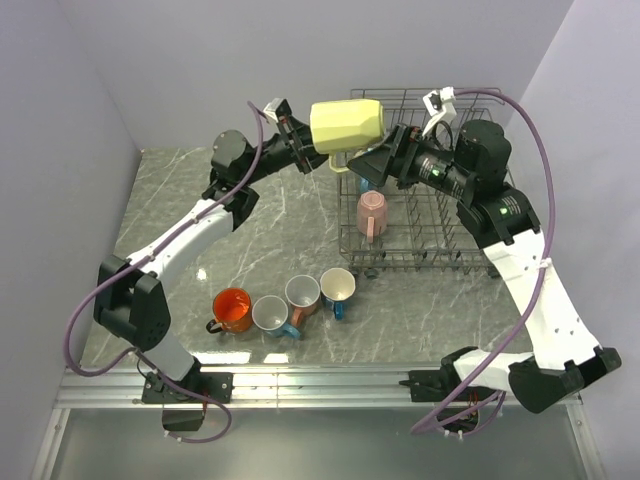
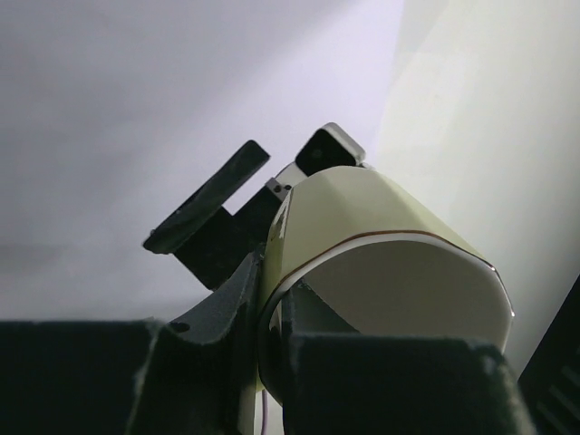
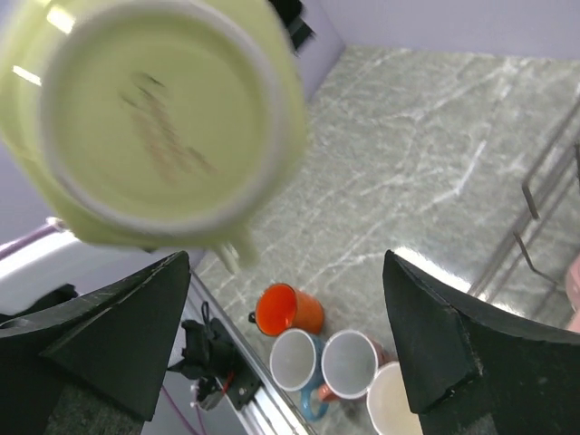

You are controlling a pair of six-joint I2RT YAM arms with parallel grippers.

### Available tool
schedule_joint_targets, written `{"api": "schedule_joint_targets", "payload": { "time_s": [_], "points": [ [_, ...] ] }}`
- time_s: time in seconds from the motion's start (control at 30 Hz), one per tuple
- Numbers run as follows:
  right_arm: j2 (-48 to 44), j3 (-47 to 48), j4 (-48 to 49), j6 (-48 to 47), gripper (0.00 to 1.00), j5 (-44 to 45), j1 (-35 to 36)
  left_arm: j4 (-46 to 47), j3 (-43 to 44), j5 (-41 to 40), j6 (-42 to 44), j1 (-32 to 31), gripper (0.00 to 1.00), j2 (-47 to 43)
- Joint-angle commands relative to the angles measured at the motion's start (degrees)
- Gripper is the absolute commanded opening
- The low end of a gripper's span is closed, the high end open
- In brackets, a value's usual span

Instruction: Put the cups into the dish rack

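The left gripper (image 2: 263, 317) is seen clamped on the rim of the yellow mug (image 2: 390, 208), one dark finger inside the mouth and one against the outer wall. The mug is held in the air on its side, at the far-left corner region of the rack (image 1: 430, 250) as seen from above. Its body is glossy and faceted, pale inside, with a flat ringed base turned toward the right gripper (image 3: 285, 263). The handle is noted on the underside.

The right gripper is recorded with jaws spread wide, just beside the mug's base; contact cannot be determined.

The rack is of grey wire with upright tines and tall sides. One pink mug (image 1: 371, 213) is lodged among the tines in its left part.

Four further mugs are grouped on the table (image 1: 250, 230), near its front edge and well apart from the rack's contents: an orange mug (image 1: 233, 310), a light-blue mug (image 1: 270, 315), a salmon mug (image 1: 302, 293) and a blue mug (image 1: 337, 286). All four stand upright, mouths up, touching or nearly so. The table surface is grey, veined like marble and faintly reflective.
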Motion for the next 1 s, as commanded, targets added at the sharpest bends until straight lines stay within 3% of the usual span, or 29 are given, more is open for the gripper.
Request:
{"api": "schedule_joint_targets", "payload": {
  "time_s": [0.0, 0.27, 0.43, 0.6, 0.77, 0.87, 0.97],
  "points": [
    [1.1, 2.6, 6.4, 1.9, 0.91, -2.3, -0.2, 5.8, 1.9, -2.0, -15.2, -1.2, 0.0, -0.1],
    [2.2, 0.9, 15.1, 7.1, 0.7, -3.9, -0.3, 6.6, 1.4, -3.1, -16.0, -4.8, 0.0, 0.9],
    [1.3, -2.6, 19.6, 10.3, 0.4, -4.9, -0.3, 6.6, 0.0, -3.3, -16.3, -6.4, 0.0, 0.9],
    [-0.4, -6.3, 21.6, 12.2, 0.0, -5.7, -0.3, 5.6, -1.3, -3.3, -15.3, -7.2, 0.0, 0.4],
    [-1.7, -7.8, 21.4, 12.4, 0.0, -5.4, -0.3, 1.2, -0.8, -2.3, -12.8, -7.7, 0.0, -0.1],
    [-2.3, -6.0, 18.6, 11.0, 0.0, -3.7, -0.4, -4.0, 0.9, 0.3, -6.5, -7.4, 0.04, -0.3],
    [-2.4, -3.0, 15.2, 9.0, 0.0, -3.0, -1.5, -16.6, 0.5, 0.8, 3.4, -6.4, 0.09, -2.1]
  ]
}}
